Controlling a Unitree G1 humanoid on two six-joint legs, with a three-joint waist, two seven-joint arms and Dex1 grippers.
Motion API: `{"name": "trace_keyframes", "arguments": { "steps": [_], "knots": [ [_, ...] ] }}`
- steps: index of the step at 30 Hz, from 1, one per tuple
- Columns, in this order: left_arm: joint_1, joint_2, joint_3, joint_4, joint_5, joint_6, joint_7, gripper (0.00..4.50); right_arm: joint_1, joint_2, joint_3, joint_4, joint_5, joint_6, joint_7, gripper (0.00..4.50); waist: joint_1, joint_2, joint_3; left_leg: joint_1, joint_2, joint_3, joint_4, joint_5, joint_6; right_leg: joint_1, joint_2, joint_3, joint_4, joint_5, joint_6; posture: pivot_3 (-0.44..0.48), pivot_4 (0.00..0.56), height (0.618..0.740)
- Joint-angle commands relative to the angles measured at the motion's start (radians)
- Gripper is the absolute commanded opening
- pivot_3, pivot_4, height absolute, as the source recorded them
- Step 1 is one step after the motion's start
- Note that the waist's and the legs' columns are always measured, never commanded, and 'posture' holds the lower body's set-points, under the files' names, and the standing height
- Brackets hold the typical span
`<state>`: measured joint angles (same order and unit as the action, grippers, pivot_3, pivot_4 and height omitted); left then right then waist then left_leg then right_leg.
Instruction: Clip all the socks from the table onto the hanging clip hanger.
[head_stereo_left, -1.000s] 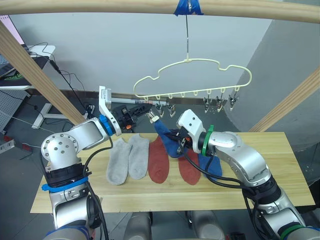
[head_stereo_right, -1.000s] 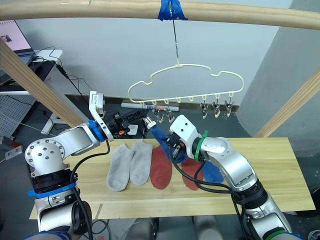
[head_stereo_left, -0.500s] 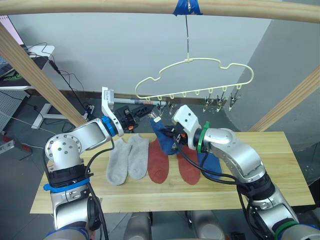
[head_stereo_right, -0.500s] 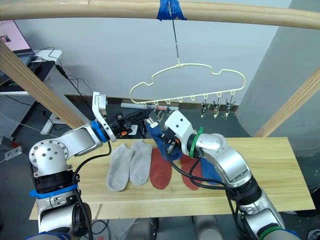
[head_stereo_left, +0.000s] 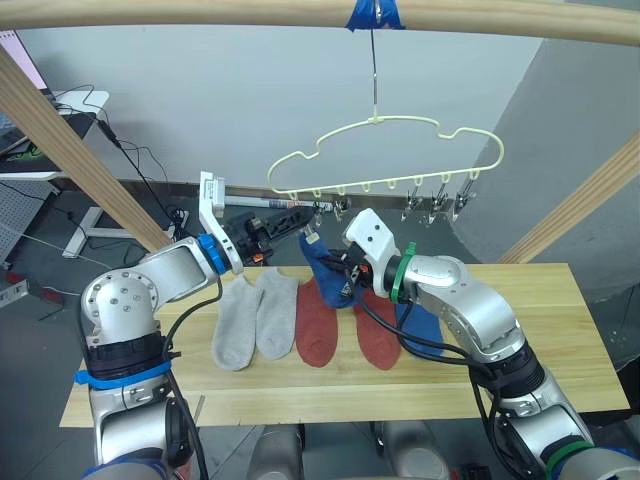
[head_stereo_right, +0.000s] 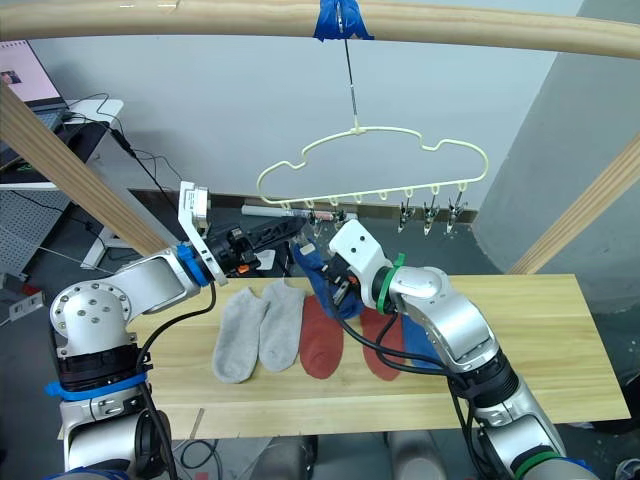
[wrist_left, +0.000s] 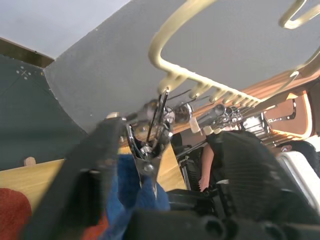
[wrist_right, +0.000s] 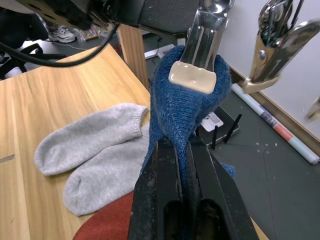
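Second blue sock (head_stereo_left: 425, 328) partly hidden behind right forearm; left fingers (wrist_left: 95, 165) blurred.

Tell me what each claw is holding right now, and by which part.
The right claw pinches the blue ankle sock just below its cuff. The left claw is releasing the handles of a small metal clip on the pale yellow wire hanger.

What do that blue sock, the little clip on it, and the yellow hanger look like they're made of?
The blue sock looks like a soft knitted fabric; ribbed stitches show. The clip looks like shiny metal, with a matte cream pad, perhaps rubber or plastic. The clip hanger looks like thin wire with a smooth pale yellow coating, probably plastic.
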<state>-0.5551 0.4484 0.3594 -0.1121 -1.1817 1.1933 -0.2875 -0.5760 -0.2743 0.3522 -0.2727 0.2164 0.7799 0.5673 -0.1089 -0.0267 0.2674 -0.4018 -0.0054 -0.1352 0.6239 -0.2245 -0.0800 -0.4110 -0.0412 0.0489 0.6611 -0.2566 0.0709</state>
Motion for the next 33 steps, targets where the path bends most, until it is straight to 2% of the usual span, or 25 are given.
{"name": "trace_keyframes", "arguments": {
  "steps": [1, 2, 6, 10, 13, 16, 18, 21, 26, 29, 33],
  "knots": [
    [0.011, 0.053, 0.016, -0.065, -0.021, 0.002, -0.022, 4.45, -0.017, 0.01, -0.016, -0.01, -0.006, -0.026, -0.006, 0.0, 0.0, 0.0, 0.0, 0.0, 0.0, 0.0, 0.0, 0.0, 0.0, 0.0, 0.0, 0.0, 0.0, 0.0, 0.0, -0.138, 0.262, 0.74],
    [0.03, 0.083, 0.013, -0.086, -0.003, 0.001, -0.032, 4.45, -0.014, 0.018, -0.024, 0.001, -0.005, -0.034, -0.015, 0.0, -0.002, 0.0, 0.0, 0.0, 0.0, 0.0, 0.0, 0.0, 0.0, 0.0, 0.0, 0.0, 0.0, 0.0, 0.0, -0.13, 0.259, 0.74],
    [0.117, 0.154, 0.002, -0.167, 0.068, -0.05, -0.045, 4.5, 0.003, 0.043, -0.045, 0.044, 0.013, -0.057, -0.011, 1.02, -0.003, 0.001, 0.0, 0.0, 0.0, 0.001, -0.001, 0.0, 0.0, -0.001, 0.0, 0.001, 0.0, 0.0, -0.001, -0.118, 0.256, 0.74],
    [0.139, 0.151, -0.061, -0.24, 0.169, -0.121, -0.025, 4.5, 0.015, 0.035, -0.054, 0.06, 0.009, -0.076, 0.0, 2.32, 0.014, 0.0, 0.0, 0.0, 0.0, 0.0, -0.001, 0.0, 0.0, -0.001, 0.0, 0.001, 0.0, 0.0, -0.001, -0.107, 0.251, 0.74],
    [0.181, 0.125, -0.106, -0.298, 0.329, -0.237, 0.053, 4.5, 0.049, 0.007, -0.067, 0.047, 0.017, -0.075, 0.017, 3.33, 0.022, 0.0, 0.0, 0.0, 0.0, 0.001, -0.001, 0.0, 0.0, -0.001, 0.0, 0.001, -0.002, 0.0, -0.001, -0.108, 0.25, 0.74],
    [0.208, 0.112, -0.141, -0.313, 0.391, -0.312, 0.019, 4.5, 0.089, -0.043, -0.08, 0.021, 0.009, -0.08, 0.027, 4.38, 0.025, 0.0, 0.0, -0.001, 0.0, 0.001, -0.001, 0.0, 0.0, -0.001, 0.0, 0.002, -0.002, 0.0, -0.001, -0.113, 0.25, 0.74],
    [0.218, 0.112, -0.162, -0.299, 0.435, -0.38, -0.03, 4.5, 0.116, -0.077, -0.1, -0.007, 0.012, -0.081, 0.034, 4.45, 0.025, 0.0, 0.0, -0.001, 0.0, 0.001, -0.001, 0.0, 0.0, -0.001, 0.0, 0.001, -0.002, 0.0, -0.001, -0.12, 0.247, 0.74],
    [0.245, 0.106, -0.228, -0.283, 0.483, -0.452, -0.118, 4.5, 0.199, -0.153, -0.203, -0.126, 0.092, -0.054, 0.079, 4.45, 0.027, 0.001, 0.0, -0.002, 0.0, 0.001, -0.001, 0.0, 0.0, -0.001, 0.0, 0.001, -0.003, 0.0, -0.001, -0.124, 0.247, 0.74],
    [0.273, 0.026, -0.253, -0.313, 0.529, -0.601, -0.165, 4.5, 0.25, -0.152, -0.373, -0.288, 0.3, 0.025, 0.095, 4.45, 0.02, 0.001, 0.001, -0.003, 0.0, 0.002, 0.0, -0.001, 0.0, -0.001, 0.0, 0.002, -0.003, 0.0, -0.001, -0.149, 0.243, 0.74],
    [0.279, 0.001, -0.3, -0.325, 0.61, -0.707, -0.193, 3.95, 0.254, -0.129, -0.457, -0.342, 0.398, 0.052, 0.055, 4.5, 0.02, 0.001, 0.001, -0.002, 0.001, 0.001, 0.0, 0.0, 0.0, -0.001, 0.001, 0.002, -0.003, 0.0, -0.001, -0.158, 0.242, 0.74],
    [0.273, -0.01, -0.359, -0.302, 0.737, -0.814, -0.189, 2.8, 0.261, -0.148, -0.471, -0.364, 0.435, 0.059, 0.037, 4.5, 0.021, 0.001, 0.001, -0.002, 0.001, 0.002, 0.001, 0.0, 0.0, -0.001, 0.001, 0.002, -0.003, -0.001, 0.0, -0.158, 0.242, 0.74]
  ]
}}
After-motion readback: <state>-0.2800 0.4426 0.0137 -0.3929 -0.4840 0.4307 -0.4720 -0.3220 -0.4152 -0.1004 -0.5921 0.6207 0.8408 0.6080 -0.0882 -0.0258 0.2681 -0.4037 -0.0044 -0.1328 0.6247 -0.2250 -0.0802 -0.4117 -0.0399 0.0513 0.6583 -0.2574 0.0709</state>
